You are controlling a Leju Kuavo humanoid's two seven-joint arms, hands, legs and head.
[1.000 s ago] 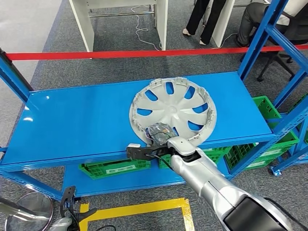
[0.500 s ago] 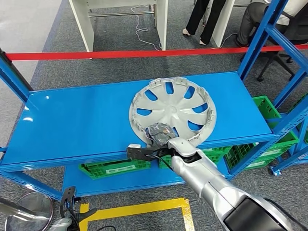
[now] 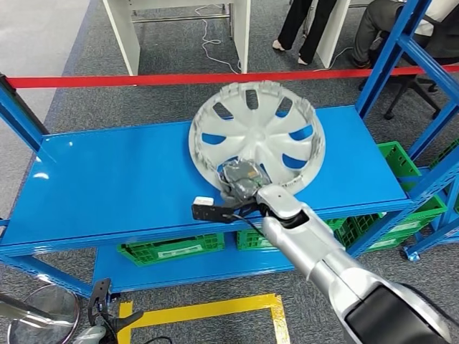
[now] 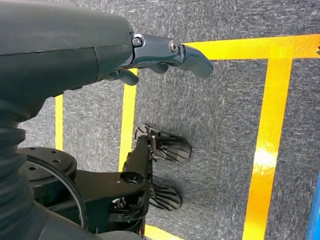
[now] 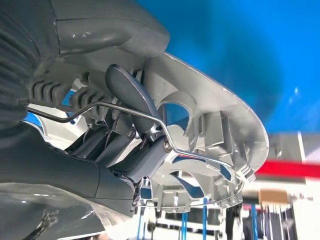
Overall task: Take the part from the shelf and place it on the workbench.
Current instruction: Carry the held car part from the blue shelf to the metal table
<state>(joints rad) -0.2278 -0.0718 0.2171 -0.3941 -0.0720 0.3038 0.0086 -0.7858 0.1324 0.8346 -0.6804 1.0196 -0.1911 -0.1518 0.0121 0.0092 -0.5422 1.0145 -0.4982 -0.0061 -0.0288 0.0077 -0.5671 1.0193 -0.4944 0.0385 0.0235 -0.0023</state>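
- The silver hubcap [image 3: 257, 136], flat on the blue shelf [image 3: 119, 179] half a second ago, is now tilted up, its far rim raised above the shelf's back edge while its near rim stays low at the right hand [image 3: 242, 183].
- Nearest the camera, the left hand [image 4: 162, 55] hangs over grey carpet marked with yellow tape [image 4: 268, 130]; its dark fingers [image 4: 188, 52] are loosely extended and hold nothing.
- In the head view's lower left corner, a second silver disc [image 3: 38, 315] lies on the floor beside the yellow tape outline.
- The right arm [image 3: 325, 265] reaches forward from the lower right; the right hand's fingers [image 5: 130, 95] are clamped on the hubcap's near rim, hooked through its ribbed underside by the wire ring.
- Green crates [image 3: 173, 249] sit on the lower shelf under the blue deck, with more to the right [image 3: 403, 168].
- Behind the shelf, a red barrier tape [image 3: 135, 80] stretches across the carpet.
- Beyond it stand white furniture legs [image 3: 241, 32], a standing person's dark-trousered legs [image 3: 303, 25] and a seated person [image 3: 389, 25].
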